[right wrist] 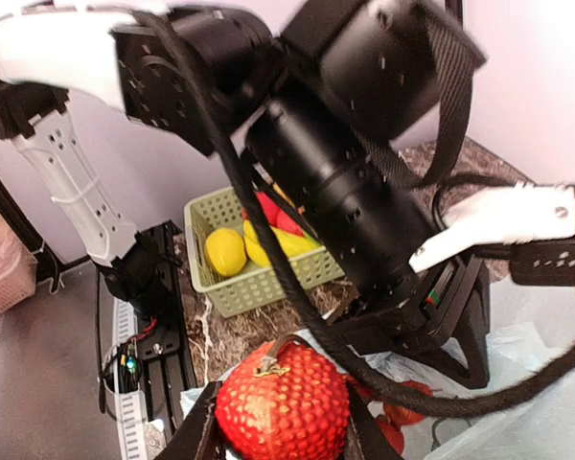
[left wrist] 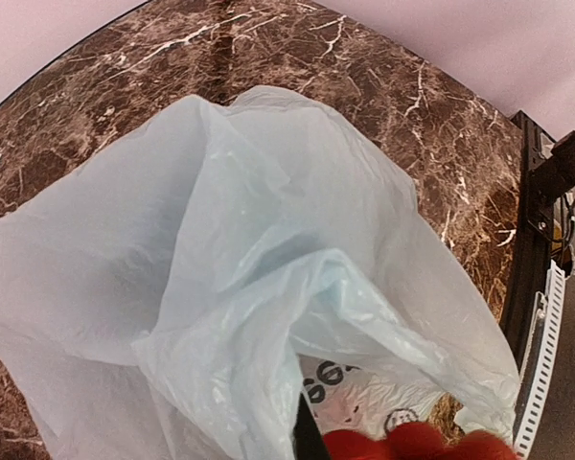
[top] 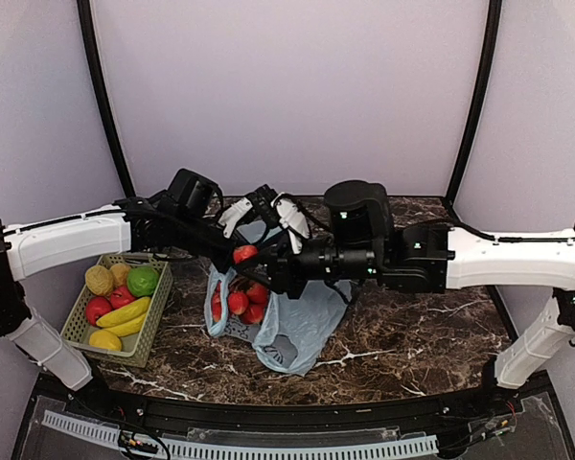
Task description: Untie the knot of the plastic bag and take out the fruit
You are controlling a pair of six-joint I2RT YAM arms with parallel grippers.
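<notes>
**Right gripper holds a red fruit at the bag's mouth; left gripper pinches the plastic**

The right gripper [right wrist: 283, 426] sits at the bottom centre of its wrist view. Its two dark fingers are closed partway on a bumpy red fruit [right wrist: 283, 402] with a short brown stem. In the top view this fruit is left of centre, just up-frame of the bag's opening.

The left gripper [top: 264, 222] is just to the left of it in the top view. Its jaws are fully closed, with a fold of the plastic bag [top: 302, 321] drawn up into them. In the left wrist view the pale blue-green film fills most of the frame, with dark print near the bottom edge.

The bag lies at the centre of the marble table [top: 412, 326], and small red fruits [top: 244, 299] are clustered in its left side.

At the left of the frame, well apart from the bag, a pale green basket [top: 153, 321] holds a green fruit [top: 142, 280], bananas [top: 125, 313] and red apples [top: 110, 303].
</notes>
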